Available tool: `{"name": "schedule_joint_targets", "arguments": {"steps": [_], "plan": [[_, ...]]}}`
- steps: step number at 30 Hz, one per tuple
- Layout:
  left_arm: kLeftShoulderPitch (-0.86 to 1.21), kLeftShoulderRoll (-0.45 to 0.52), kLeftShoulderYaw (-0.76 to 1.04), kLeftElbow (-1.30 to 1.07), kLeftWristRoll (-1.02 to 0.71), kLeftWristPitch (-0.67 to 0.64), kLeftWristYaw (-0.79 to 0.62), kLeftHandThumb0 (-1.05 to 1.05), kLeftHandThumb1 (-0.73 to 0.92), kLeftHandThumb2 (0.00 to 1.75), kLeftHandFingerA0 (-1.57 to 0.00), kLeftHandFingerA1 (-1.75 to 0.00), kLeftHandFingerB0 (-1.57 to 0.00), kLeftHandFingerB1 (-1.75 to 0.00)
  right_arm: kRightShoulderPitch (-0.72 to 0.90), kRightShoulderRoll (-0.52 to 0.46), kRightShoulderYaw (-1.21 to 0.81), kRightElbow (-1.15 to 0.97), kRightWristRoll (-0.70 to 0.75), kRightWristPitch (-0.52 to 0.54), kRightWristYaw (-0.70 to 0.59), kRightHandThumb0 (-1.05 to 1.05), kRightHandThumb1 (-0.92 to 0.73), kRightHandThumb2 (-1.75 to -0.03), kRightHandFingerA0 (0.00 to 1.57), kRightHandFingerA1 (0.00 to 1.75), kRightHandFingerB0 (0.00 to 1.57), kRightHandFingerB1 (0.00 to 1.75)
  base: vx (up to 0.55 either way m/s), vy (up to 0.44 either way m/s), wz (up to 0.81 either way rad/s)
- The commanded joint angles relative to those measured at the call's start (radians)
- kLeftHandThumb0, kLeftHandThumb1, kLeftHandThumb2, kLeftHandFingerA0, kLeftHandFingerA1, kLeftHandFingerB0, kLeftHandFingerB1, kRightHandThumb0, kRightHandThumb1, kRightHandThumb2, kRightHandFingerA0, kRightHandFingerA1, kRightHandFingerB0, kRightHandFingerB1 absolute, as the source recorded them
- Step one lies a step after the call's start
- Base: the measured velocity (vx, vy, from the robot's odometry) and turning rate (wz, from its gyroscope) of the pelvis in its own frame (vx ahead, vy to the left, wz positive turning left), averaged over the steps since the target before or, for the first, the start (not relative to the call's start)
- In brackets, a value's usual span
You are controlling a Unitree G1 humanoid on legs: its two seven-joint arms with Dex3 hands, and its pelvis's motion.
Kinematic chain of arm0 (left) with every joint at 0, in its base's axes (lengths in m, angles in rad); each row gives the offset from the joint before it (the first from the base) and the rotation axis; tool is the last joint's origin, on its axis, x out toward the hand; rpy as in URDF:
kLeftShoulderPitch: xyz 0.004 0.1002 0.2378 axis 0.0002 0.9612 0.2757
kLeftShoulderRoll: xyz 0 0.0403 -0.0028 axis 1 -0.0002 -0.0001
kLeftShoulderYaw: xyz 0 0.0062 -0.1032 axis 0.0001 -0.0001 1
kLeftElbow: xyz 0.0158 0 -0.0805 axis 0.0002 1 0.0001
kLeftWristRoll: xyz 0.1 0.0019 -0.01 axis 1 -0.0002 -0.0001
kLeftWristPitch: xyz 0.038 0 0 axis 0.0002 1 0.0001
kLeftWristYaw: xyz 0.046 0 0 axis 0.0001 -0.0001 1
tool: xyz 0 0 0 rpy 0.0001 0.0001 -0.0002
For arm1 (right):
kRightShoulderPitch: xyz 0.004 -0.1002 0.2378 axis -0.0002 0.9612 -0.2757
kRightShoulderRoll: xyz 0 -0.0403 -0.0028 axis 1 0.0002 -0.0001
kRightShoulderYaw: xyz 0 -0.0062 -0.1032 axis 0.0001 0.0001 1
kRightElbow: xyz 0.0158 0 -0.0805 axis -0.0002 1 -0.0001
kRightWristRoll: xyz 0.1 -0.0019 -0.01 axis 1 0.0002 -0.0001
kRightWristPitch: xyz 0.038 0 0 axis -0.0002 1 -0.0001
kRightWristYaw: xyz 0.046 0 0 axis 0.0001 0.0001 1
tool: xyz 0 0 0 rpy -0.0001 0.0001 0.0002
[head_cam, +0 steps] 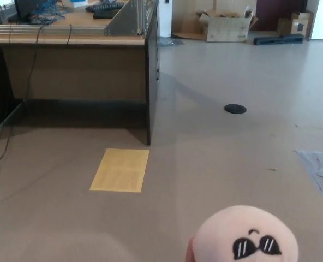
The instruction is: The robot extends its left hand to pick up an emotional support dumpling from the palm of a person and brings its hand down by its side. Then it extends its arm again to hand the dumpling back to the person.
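Dumpling (247,234) is being shown at the bottom edge of the head view, right of centre, with its lower part cut off by the frame. It is being seen as a round, pale pink plush ball, and a small face is being presented toward the camera: two black sunglass-shaped eyes with white slashes and a tiny curved mark above them. At its lower left, a sliver of a person's hand (190,252) is being glimpsed touching the plush, too little of it for the hold to be made out. Neither robot hand is being shown anywhere in the picture, so nothing can be told of their fingers or of any grasp.

Beyond the dumpling, a grey floor (232,164) is being seen stretching away. A yellow rectangular sheet (120,170) is being shown lying flat on it, left of centre, well apart from the plush. A dark round floor socket (235,109) is being seen farther back, and grey tape patches (321,168) are being cut by the right edge. A desk (69,38) with dangling cables is being shown at the upper left, and an open cardboard box (227,26) is being seen at the far wall.
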Motion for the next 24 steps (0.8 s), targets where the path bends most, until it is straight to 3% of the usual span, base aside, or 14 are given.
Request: {"name": "schedule_joint_targets", "arguments": {"steps": [1,6,7,10,11,14,15,16,22,23,24], "plan": [[0.038,0.01,0.051,-0.014,-0.093,-0.098,-0.115,-0.43,0.51,0.64,-0.17,-0.35,-0.15,-0.31,0.018,-0.016,-0.002,0.042,-0.01,-0.168,-0.047,-0.36,-0.66,-0.61,0.85,0.58,0.43,0.38,0.0,0.0,0.0],[-0.027,0.026,0.089,-0.146,-0.138,-0.111,-0.144,-0.51,0.45,0.66,-0.19,-0.38,-0.12,-0.33,-0.003,-0.01,-0.004,0.066,-0.003,-0.175,-0.044,-0.35,-0.66,-0.6,0.83,0.59,0.42,0.37,0.01,-0.001,0.02],[-0.049,0.04,0.092,-0.233,-0.17,-0.066,-0.175,-0.28,0.35,0.88,-0.02,-0.48,0.0,-0.47,-0.001,-0.013,0.003,0.07,-0.014,-0.186,-0.052,-0.36,-0.66,-0.6,0.83,0.57,0.42,0.37,-0.09,-0.007,0.07],[-0.076,0.063,0.093,-0.358,-0.194,-0.009,-0.208,-0.28,0.36,0.89,-0.02,-0.48,0.0,-0.47,0.003,-0.014,0.005,0.082,-0.018,-0.204,-0.058,-0.37,-0.65,-0.6,0.84,0.59,0.44,0.38,-0.02,-0.001,0.03],[-0.186,0.133,0.069,-0.447,-0.217,0.042,-0.283,-0.29,0.33,0.88,-0.01,-0.47,0.0,-0.47,0.003,-0.012,0.004,0.082,-0.013,-0.198,-0.051,-0.35,-0.67,-0.6,0.83,0.56,0.42,0.37,0.0,0.0,0.0],[-0.196,0.142,0.07,-0.474,-0.222,0.069,-0.295,-0.29,0.33,0.88,-0.01,-0.47,0.0,-0.47,0.0,-0.01,0.004,0.087,-0.013,-0.202,-0.051,-0.35,-0.67,-0.6,0.83,0.56,0.42,0.37,0.0,0.0,0.0],[-0.269,0.176,0.039,-0.518,-0.214,0.096,-0.33,-0.6,0.42,0.69,-0.11,-0.4,-0.07,-0.27,-0.005,-0.004,0.004,0.093,-0.013,-0.202,-0.054,-0.36,-0.66,-0.6,0.83,0.61,0.43,0.38,0.0,0.0,0.0],[-0.378,0.227,-0.009,-0.583,-0.202,0.136,-0.381,-0.6,0.42,0.69,-0.11,-0.4,-0.07,-0.27,-0.012,0.005,0.005,0.102,-0.013,-0.202,-0.058,-0.36,-0.66,-0.6,0.83,0.61,0.43,0.38,0.0,0.0,0.0],[-0.5,0.25,-0.122,-0.645,-0.182,0.191,-0.453,-0.62,0.41,0.74,-0.06,-0.33,-0.06,-0.27,-0.017,-0.006,0.002,0.102,-0.014,-0.199,-0.056,-0.35,-0.66,-0.6,0.84,0.59,0.43,0.38,0.0,0.0,0.0],[-0.534,0.259,-0.146,-0.698,-0.185,0.224,-0.465,-0.67,0.43,0.73,-0.12,-0.21,-0.11,-0.18,-0.027,-0.004,0.001,0.104,-0.013,-0.194,-0.055,-0.35,-0.65,-0.6,0.84,0.6,0.44,0.38,0.0,0.0,0.0],[-0.544,0.262,-0.154,-0.713,-0.186,0.234,-0.469,-0.67,0.43,0.73,-0.12,-0.21,-0.11,-0.18,-0.029,-0.003,0.001,0.105,-0.012,-0.193,-0.055,-0.35,-0.65,-0.6,0.84,0.6,0.44,0.38,0.0,0.0,0.0]]}}
